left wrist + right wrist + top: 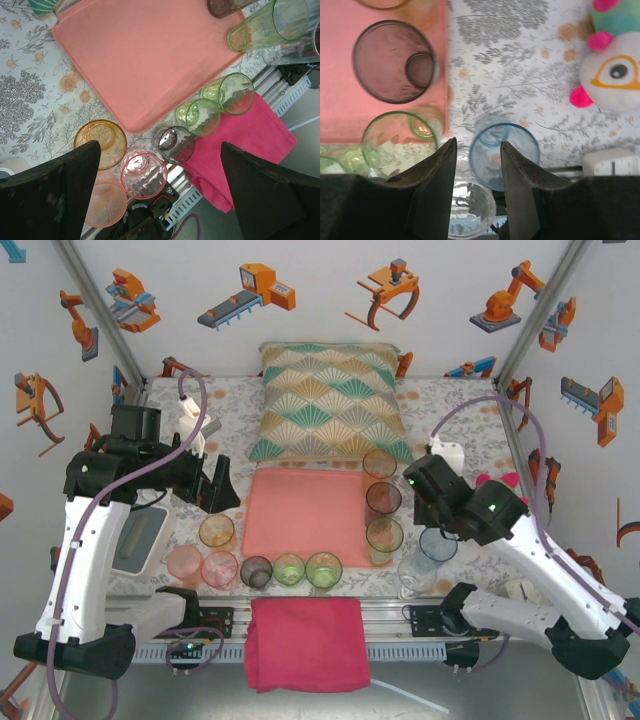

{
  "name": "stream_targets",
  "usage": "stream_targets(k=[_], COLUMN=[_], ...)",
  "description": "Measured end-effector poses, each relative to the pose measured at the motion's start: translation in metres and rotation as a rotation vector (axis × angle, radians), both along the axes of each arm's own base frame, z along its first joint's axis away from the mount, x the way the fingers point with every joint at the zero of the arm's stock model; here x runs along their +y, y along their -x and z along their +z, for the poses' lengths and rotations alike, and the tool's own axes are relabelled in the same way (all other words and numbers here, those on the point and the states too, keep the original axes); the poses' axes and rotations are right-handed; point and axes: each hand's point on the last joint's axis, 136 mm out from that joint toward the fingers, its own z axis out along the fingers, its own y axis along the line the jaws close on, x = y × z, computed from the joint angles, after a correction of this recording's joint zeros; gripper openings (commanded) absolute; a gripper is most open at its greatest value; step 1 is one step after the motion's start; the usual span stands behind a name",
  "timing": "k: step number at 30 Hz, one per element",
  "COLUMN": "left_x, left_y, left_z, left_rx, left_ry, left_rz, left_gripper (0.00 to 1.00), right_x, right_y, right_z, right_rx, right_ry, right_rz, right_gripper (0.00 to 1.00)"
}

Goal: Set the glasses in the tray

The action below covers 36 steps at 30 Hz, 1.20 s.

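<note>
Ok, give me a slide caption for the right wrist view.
Open right claw hovering by a blue glass near the pink tray.

Tinted glasses (289, 569) stand upright along the near and right edges of the flat salmon-pink tray (300, 510).

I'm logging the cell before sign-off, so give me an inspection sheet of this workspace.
Surface: floral-print table.
Job's things: pink tray; three glasses at its right edge, eight outside.
Clutter: cushion, magenta cloth, plush toy.
End effectors: left end effector open over the near-left glasses; right end effector, jaws apart well above the blue glass.
Cables: purple cable looping over each arm.
Surroundings: white walls with robot stickers.
</note>
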Motion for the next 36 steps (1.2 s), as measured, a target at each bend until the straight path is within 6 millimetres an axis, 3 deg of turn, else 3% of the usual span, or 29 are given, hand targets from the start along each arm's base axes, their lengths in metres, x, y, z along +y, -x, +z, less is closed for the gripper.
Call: stream_targets(k=[5,11,26,36], left_x=[0.0,0.0,-0.001,-0.001], left_y=[0.0,-0.001,-0.001,0.001], left_z=[0.0,0.0,0.0,0.002], left_rx=[-0.001,0.001,0.002,-0.008], left_ry=[-0.001,-0.001,-0.001,0.001], left_rz=[0.001,0.001,-0.005,-0.006], left_gripper=[0.97,0.97,0.97,0.97], right_x=[-0.044,-0.068,-0.083,-0.076], right_y=[0.009,0.026,0.059,0.055], right_z=[0.001,-0.007,-0.052,-0.07], right_rx=[0.031,0.074,0.192,0.236], right_ry=[0.013,0.019,0.021,0.012], right_rz=[-0.154,-0.236,-0.29,-0.3], right_gripper=[0.44,0.44,0.44,0.44])
